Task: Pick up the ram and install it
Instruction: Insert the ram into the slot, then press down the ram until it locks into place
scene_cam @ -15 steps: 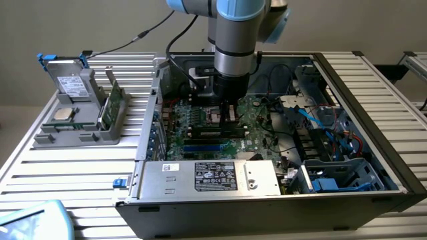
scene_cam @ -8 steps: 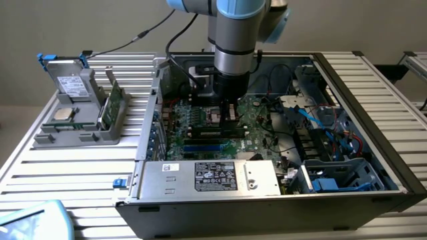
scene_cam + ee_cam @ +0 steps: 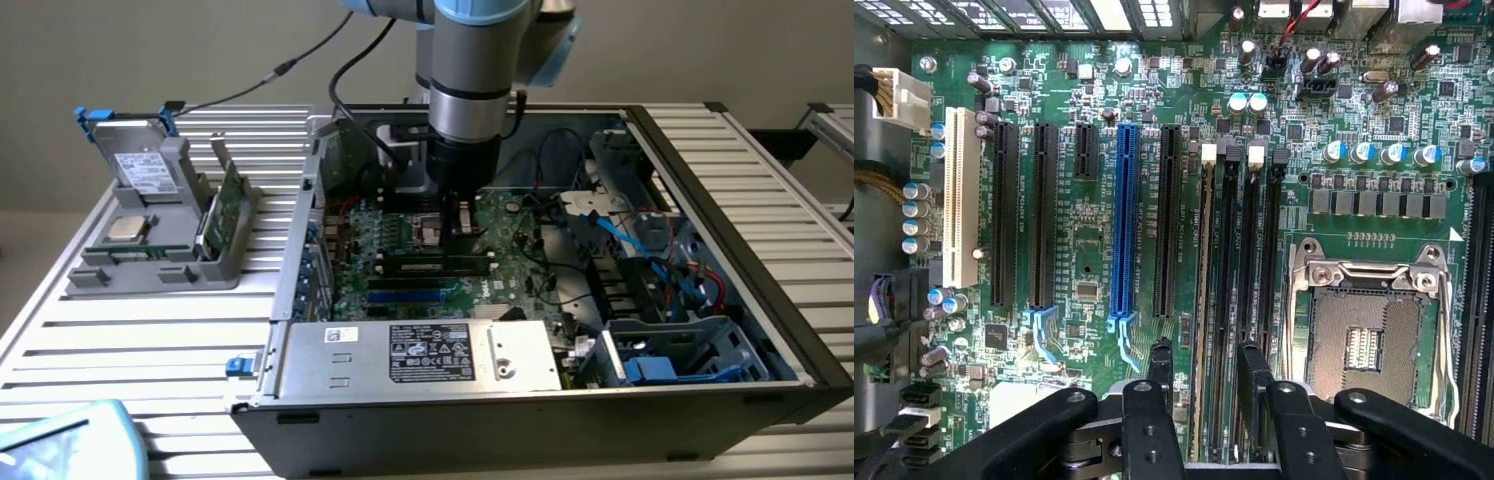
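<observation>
hovering over the motherboard (image 3: 1104, 200), the gripper (image 3: 1206, 372) stands spread, empty, straddling the seated ram (image 3: 1204, 300).

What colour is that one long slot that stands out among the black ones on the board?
Bright blue slot; the wrist view shows it best.

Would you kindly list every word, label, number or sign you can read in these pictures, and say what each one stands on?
No text here can be read with confidence.
Black label on the grey power supply: print too small.
White sticker beside it: unreadable.
White label on the grey drive in the holder: blurred.
White markings on the green motherboard, beside its slots: too small.
</observation>
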You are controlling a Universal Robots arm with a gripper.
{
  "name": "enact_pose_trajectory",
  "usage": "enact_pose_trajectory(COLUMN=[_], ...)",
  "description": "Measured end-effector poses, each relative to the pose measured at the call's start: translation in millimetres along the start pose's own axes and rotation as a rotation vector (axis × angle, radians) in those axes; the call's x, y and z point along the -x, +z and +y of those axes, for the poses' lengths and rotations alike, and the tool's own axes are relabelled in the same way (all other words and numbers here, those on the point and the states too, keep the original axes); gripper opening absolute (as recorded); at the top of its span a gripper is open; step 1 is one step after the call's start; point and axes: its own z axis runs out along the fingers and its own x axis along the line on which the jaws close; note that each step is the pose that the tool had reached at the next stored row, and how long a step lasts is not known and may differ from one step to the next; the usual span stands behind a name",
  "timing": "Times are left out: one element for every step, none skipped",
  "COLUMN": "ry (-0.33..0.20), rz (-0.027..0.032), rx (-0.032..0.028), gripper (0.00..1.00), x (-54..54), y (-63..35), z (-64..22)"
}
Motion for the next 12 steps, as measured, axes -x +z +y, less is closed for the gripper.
enact_pose_trajectory(ry=[0.000, 0.000, 0.000, 0.000, 0.000, 0.000, 0.000, 0.000, 0.000, 0.000, 0.000, 0.000], rz=[0.0000, 0.0000, 0.0000, 0.0000, -0.0001, -0.0003, -0.0003, 0.0000, 0.0000, 0.0000, 0.0000, 0.0000], rx=[0.0000, 0.0000, 0.0000, 0.0000, -0.0001, -0.0001, -0.0001, 0.0001, 0.0003, 0.0003, 0.0003, 0.0003], gripper=[0.40, 0.40, 0.40, 0.40, 0.40, 0.40, 0.40, 0.40, 0.40, 0.40, 0.40, 0.40], x=[-0.2, -0.3, -0.5, -0.5, -0.5, -0.5, -0.5, -0.6, -0.6, -0.6, -0.6, -0.6], y=[-2.0, -4.1, -5.8, -6.9, -7.1, -7.1, -7.1, -7.2, -7.2, -7.2, -7.2, -7.2], z=[0.1, 0.1, 0.2, 0.2, 0.2, 0.2, 0.2, 0.3, 0.3, 0.3, 0.3, 0.2])
